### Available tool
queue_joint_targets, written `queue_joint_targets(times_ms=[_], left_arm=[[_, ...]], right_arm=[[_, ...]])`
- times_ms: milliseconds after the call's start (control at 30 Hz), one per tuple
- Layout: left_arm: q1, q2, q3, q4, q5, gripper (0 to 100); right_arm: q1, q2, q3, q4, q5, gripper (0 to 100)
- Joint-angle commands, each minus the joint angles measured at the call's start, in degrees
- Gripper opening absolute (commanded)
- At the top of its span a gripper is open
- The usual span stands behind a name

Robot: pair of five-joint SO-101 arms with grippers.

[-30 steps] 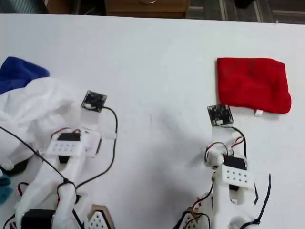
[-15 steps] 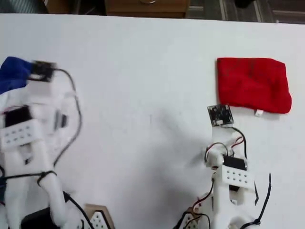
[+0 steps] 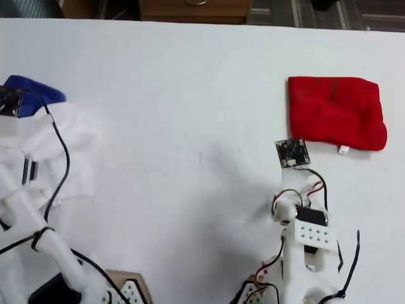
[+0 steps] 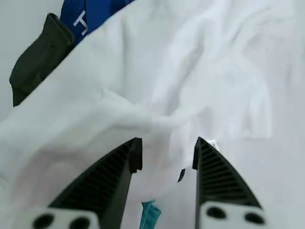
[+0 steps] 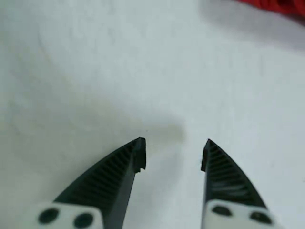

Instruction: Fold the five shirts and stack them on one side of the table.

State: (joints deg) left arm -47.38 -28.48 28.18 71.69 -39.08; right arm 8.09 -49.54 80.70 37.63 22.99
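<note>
Red shirt (image 3: pixel 335 113) lies folded on the table's (image 3: pixel 190 95) right. Left gripper (image 4: pixel 167 143), jaws apart, hovers over the crumpled white shirt (image 4: pixel 200 71); right gripper (image 5: pixel 174 141), likewise parted, over bare table. Risk: pinch catches extra layers, perhaps the blue shirt (image 4: pixel 90 14), dragging both.

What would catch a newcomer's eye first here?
The folded red shirt, bright on the white table, lies at the right. At the left edge a crumpled white shirt partly covers a blue shirt, with the open left hand over it.

Open lane on table (image 3: pixel 190 95) — between white shirt heap (image 3: pixel 76 145) and red shirt (image 3: pixel 335 111).
</note>
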Motion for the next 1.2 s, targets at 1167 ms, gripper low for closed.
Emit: queue_joint_targets(times_ms=[1167], left_arm=[[-1.49, -1.67, 11.38, -24.0, -11.25, 3]], right_arm=[[-0.22, -1.63, -0.18, -1.01, -0.09, 19.1]])
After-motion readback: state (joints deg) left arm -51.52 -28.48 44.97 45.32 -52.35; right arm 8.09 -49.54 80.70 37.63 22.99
